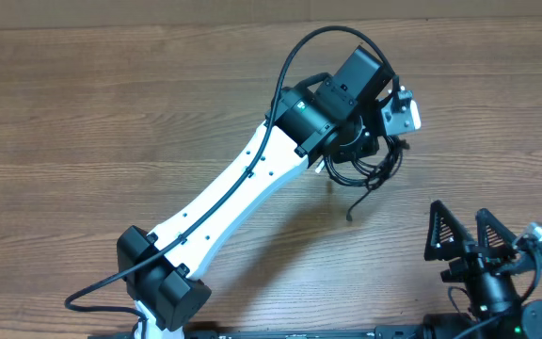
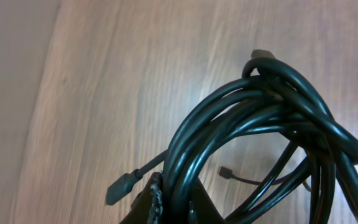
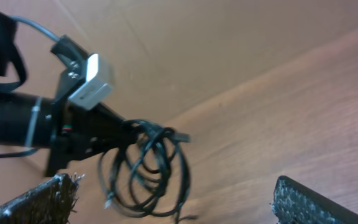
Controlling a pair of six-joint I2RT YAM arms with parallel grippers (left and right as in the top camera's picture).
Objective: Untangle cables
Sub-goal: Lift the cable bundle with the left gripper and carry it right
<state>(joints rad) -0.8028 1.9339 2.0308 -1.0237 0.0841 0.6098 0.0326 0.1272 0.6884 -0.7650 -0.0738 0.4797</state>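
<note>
The cables are a looped bundle of thin black cords (image 1: 363, 168) hanging under my left gripper (image 1: 370, 141), lifted off the table. In the left wrist view the coils (image 2: 260, 130) run between the two fingers (image 2: 179, 208), which are shut on them; a plug end (image 2: 122, 186) dangles at the left. The right wrist view shows the bundle (image 3: 151, 168) hanging from the left gripper in the air. My right gripper (image 1: 469, 235) is open and empty at the front right, its fingers (image 3: 173, 199) spread wide, well apart from the bundle.
The wooden table (image 1: 111, 113) stretches all round. The left arm's white link (image 1: 243, 184) crosses diagonally from its base at the front left. The right arm's base (image 1: 497, 297) sits at the front right edge.
</note>
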